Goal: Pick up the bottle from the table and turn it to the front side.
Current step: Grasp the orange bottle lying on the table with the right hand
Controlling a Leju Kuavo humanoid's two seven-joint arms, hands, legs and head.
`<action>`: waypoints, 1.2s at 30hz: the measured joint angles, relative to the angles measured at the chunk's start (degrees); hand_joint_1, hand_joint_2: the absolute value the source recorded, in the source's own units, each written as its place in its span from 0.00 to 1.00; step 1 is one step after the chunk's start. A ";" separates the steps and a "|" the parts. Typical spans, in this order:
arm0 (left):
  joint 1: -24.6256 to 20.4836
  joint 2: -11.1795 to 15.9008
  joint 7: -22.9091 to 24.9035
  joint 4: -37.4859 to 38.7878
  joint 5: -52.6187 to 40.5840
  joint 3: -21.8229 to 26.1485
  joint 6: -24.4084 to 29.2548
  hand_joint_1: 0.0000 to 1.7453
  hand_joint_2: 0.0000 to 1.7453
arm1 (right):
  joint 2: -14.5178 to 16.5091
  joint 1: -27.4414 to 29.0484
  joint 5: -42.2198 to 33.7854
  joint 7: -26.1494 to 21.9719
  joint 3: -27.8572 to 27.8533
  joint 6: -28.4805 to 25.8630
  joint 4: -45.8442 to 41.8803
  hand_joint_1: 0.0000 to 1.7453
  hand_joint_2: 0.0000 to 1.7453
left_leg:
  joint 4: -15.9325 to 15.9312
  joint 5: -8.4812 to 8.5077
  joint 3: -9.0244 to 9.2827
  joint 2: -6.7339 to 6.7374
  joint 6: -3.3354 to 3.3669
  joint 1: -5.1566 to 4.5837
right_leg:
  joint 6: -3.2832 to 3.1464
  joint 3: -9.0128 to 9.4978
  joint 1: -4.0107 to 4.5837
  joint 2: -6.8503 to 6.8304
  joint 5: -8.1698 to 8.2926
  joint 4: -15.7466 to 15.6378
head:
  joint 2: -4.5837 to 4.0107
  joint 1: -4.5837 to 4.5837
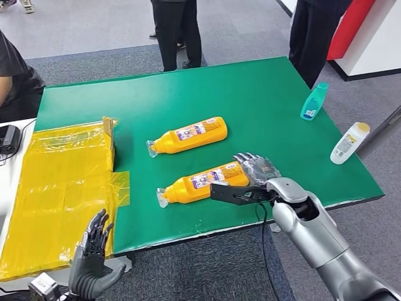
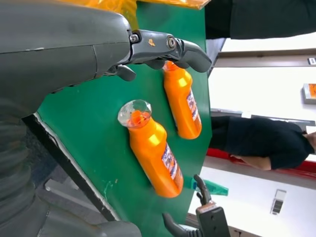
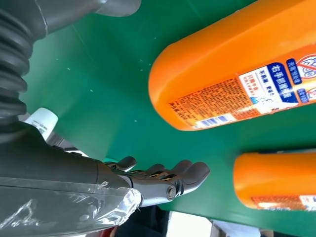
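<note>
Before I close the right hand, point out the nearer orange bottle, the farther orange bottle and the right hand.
nearer orange bottle (image 1: 208, 182), head view, on its label mid-body.
farther orange bottle (image 1: 192, 135), head view, on its label mid-body.
right hand (image 1: 253, 179), head view, at the bottle's base end, between fingers and thumb.

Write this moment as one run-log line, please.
right hand: open, beside near orange bottle base | left hand: open, idle | bottle: lying on table

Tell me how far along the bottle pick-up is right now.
Early. Done: the right hand is at the base end of the near orange bottle. In hand: nothing; its fingers are spread and the bottle lies flat on the green table. Left: grasp, lift, turn to the front. The left hand is open by the yellow sheet.
</note>
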 joint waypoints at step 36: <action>-3.34 3.32 -1.32 6.03 1.75 -7.49 2.33 0.00 1.00 | 6.10 -8.55 -3.23 -2.25 6.74 -4.89 20.93 0.00 1.00 | 0.00 0.02 -0.01 0.00 -0.02 0.00 | -0.01 -0.04 0.00 0.00 0.00 0.02 | 0.00 0.00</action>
